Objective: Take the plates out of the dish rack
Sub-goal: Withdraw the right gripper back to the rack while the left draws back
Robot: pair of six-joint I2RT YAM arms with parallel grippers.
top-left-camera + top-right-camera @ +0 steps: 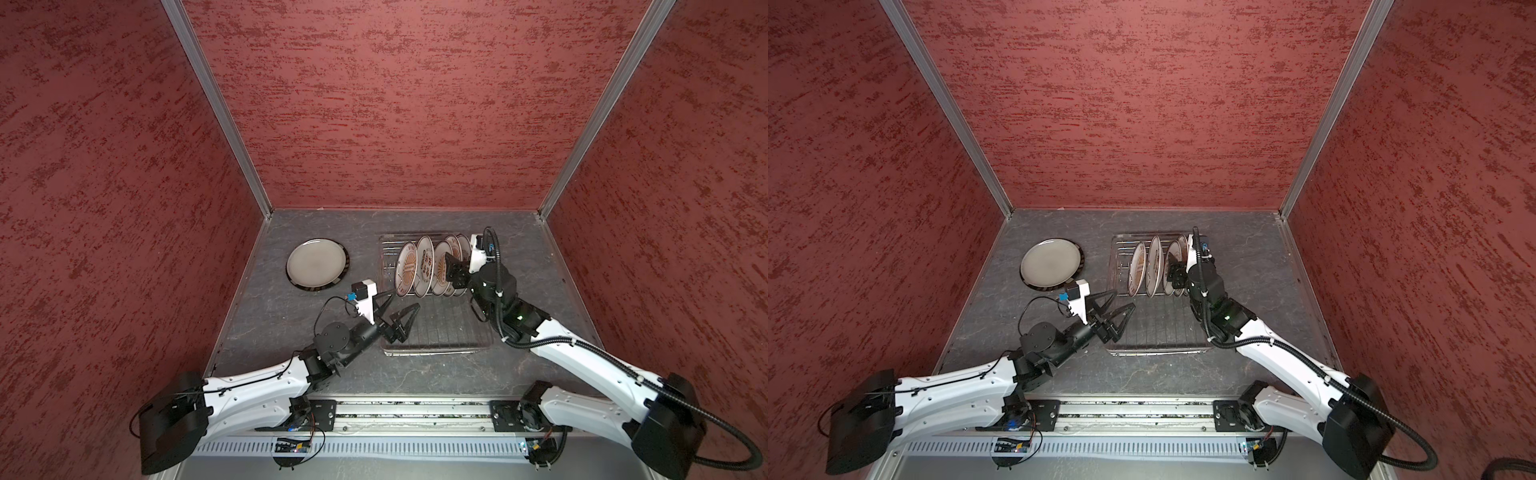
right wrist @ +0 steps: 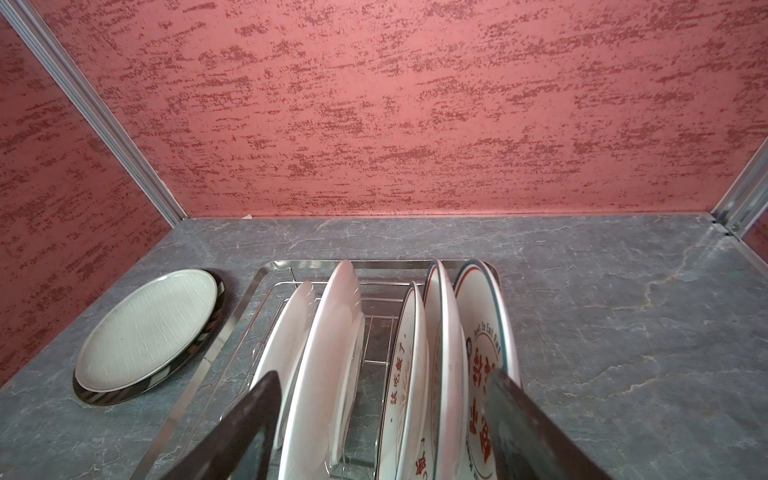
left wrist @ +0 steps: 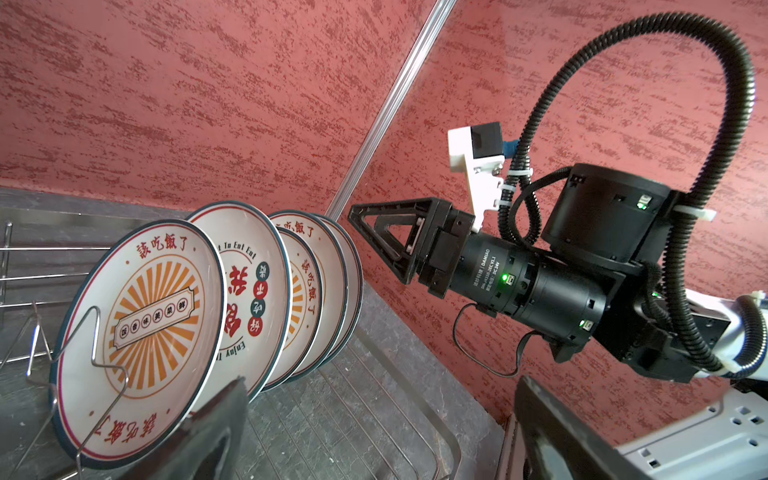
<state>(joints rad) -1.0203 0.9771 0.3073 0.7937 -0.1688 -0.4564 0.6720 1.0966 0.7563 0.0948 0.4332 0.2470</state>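
We see five printed plates (image 1: pixel 424 266) standing on edge among the prongs at the far end of the dish rack (image 1: pixel 440 351). Left of the rack, an off-white plate (image 1: pixel 316 261) lies on a dark-rimmed plate (image 1: pixel 322 287) on the grey table (image 1: pixel 415 376). Our right gripper (image 1: pixel 451 266) is at the standing plates' top edges, jaws apart; we cannot tell whether it touches one. Our left gripper (image 1: pixel 405 300) hovers over the rack's near left corner, jaws wide apart, holding nothing.

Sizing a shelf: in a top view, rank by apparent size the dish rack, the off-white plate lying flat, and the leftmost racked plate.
1. dish rack
2. off-white plate
3. leftmost racked plate, seen obliquely, so its true size is unsure.
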